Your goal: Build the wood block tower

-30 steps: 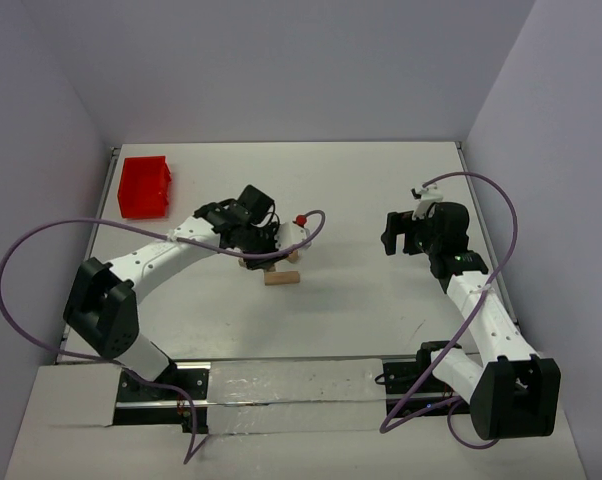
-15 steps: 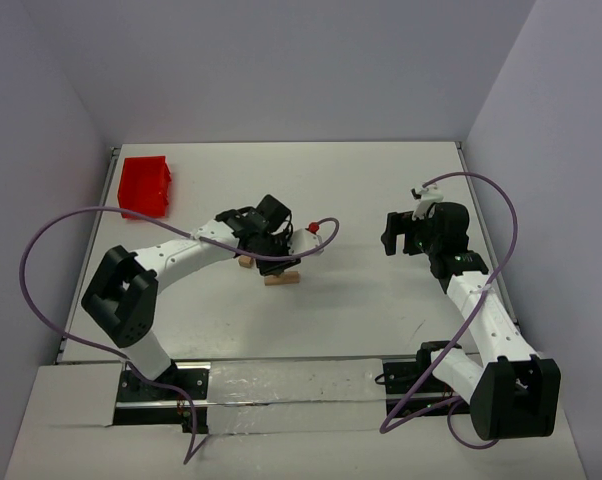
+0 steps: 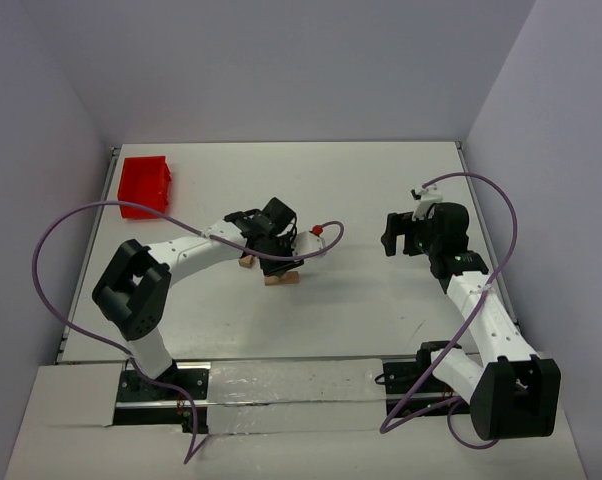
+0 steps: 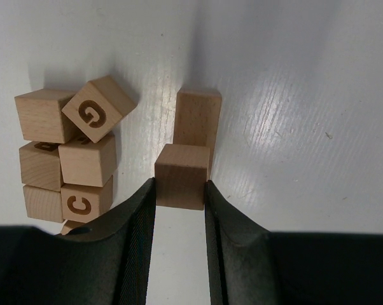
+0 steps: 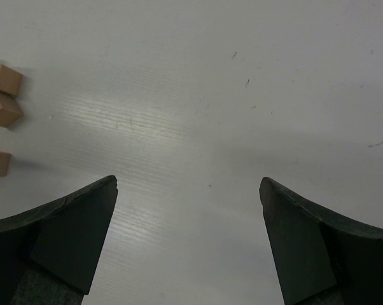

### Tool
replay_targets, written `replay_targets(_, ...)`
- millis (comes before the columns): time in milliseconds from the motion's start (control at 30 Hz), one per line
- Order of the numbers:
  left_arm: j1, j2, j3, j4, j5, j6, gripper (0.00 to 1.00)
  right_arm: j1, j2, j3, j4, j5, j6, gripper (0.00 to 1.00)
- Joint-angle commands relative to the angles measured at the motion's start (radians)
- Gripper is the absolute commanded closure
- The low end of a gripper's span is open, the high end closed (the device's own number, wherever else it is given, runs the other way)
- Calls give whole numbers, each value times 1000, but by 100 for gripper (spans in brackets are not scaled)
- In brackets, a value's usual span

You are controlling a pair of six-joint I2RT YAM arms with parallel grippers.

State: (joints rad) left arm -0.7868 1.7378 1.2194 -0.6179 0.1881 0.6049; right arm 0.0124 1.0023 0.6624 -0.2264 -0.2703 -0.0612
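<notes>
In the left wrist view my left gripper is shut on a plain light-tan wooden cube. Right behind it is another plain block; I cannot tell whether they touch. A cluster of several cubes lies to the left, one showing a G and one a C. In the top view the left gripper sits over a block at the table's middle, with another cube beside it. My right gripper is open and empty, well to the right.
A red plastic bin stands at the back left of the white table. The right wrist view shows bare table between the open right gripper and three cubes at its left edge. Purple cables loop off both arms.
My left arm has swung to the right, and its gripper has moved right and slightly forward over the block at the middle. The right arm has not moved.
</notes>
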Motion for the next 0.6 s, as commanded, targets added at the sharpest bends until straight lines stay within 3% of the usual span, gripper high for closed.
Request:
replay_targets(0,-6,11,6,56,1,5,87,-5,-24,54,5,11,0,0)
replay_targets(567,-8,22,-3,56,16,22,82,-5,-16,55,4,11,0,0)
